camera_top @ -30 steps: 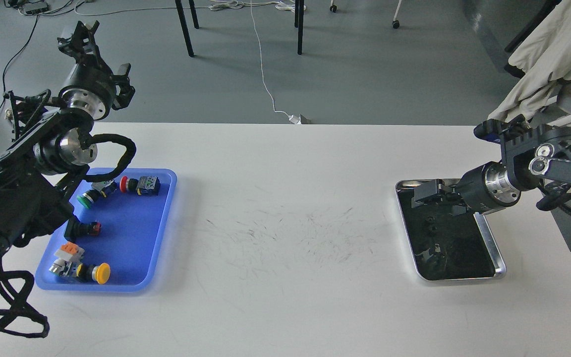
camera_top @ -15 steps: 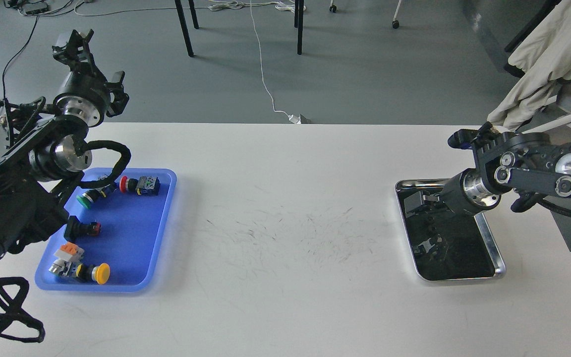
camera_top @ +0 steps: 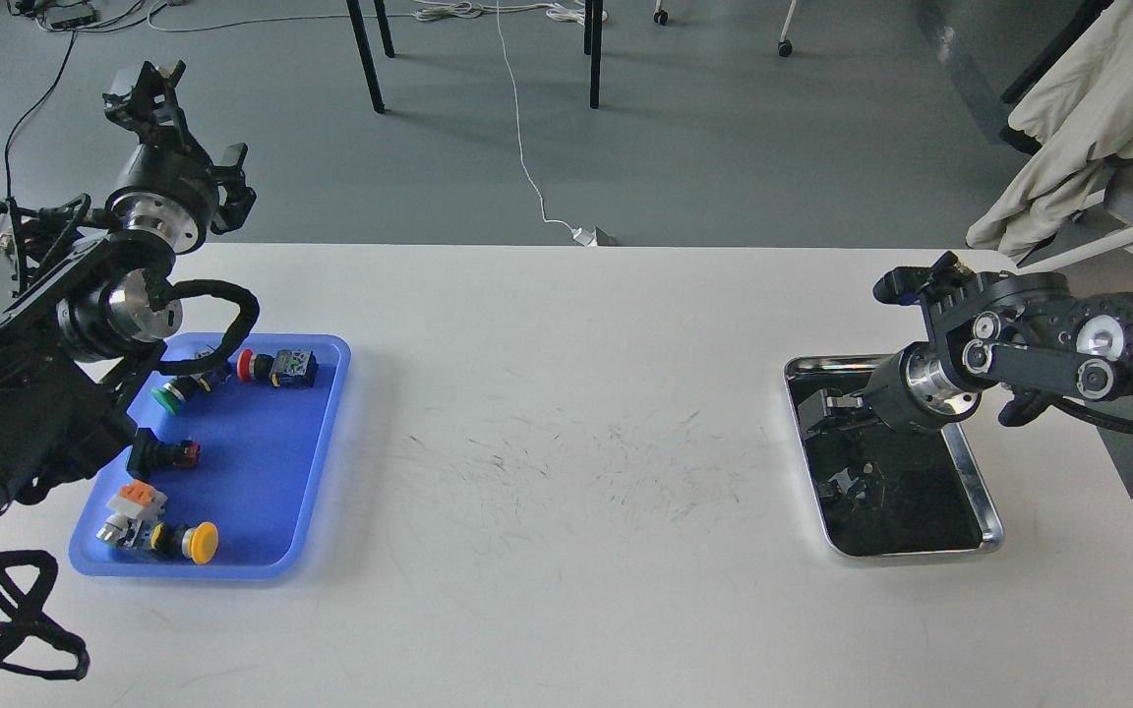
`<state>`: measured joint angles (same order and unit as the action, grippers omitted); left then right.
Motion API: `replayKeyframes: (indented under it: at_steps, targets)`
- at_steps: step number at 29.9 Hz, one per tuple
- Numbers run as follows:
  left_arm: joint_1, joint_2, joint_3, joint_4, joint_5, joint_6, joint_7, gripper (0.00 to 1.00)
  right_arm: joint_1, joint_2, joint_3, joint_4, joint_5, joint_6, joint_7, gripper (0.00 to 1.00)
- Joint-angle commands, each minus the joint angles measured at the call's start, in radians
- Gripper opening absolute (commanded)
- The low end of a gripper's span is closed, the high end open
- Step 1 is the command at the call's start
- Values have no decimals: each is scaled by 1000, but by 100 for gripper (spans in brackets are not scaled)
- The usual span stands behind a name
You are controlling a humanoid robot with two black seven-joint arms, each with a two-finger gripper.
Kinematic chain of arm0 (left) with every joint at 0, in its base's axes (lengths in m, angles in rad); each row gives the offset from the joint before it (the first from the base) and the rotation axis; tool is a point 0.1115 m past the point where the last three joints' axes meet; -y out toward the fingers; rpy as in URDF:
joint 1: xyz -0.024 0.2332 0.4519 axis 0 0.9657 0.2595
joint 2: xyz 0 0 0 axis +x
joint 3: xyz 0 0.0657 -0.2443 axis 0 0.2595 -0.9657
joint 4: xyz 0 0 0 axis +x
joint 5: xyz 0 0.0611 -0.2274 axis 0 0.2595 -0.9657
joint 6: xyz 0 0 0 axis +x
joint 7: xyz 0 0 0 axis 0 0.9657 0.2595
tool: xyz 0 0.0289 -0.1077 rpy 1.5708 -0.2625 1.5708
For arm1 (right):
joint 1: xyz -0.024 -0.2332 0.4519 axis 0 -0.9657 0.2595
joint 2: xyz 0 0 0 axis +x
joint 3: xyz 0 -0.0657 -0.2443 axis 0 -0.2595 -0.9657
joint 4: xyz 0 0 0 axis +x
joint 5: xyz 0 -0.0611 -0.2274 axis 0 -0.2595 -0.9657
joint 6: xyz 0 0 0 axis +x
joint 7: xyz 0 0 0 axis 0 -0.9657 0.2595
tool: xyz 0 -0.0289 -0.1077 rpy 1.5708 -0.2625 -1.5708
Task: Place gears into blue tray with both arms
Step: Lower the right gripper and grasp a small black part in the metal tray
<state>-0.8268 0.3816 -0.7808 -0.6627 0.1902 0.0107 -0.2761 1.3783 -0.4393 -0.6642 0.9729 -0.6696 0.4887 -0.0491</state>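
Five button switches point(camera_top: 276, 367) in blue tray point(camera_top: 262, 492), right end effector point(camera_top: 822, 411) low in silver tray point(camera_top: 980, 492), both end effectors' opening unclear

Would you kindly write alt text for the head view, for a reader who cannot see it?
The right gripper reaches into a silver metal tray on a white table; the left gripper is raised beyond a blue tray holding push-button switches.
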Motion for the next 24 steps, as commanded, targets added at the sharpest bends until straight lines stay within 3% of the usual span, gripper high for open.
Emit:
replayKeyframes:
  at_steps: [1,15,18,22,24]
  targets:
    - [0,2,0,0,0,0,0,98,-1,2,0,0,-2,0,0,70]
    - [0,0,0,0,0,0,0,98,-36,11,0,-45,-4,0,0,69]
    - [0,2,0,0,0,2,0,98,-36,22,0,-46,-5,0,3,56]
    - [0,2,0,0,0,2,0,98,-35,22,0,-48,-10,0,3,30]
    - [0,2,0,0,0,2,0,98,-33,22,0,-48,-8,0,2,25]
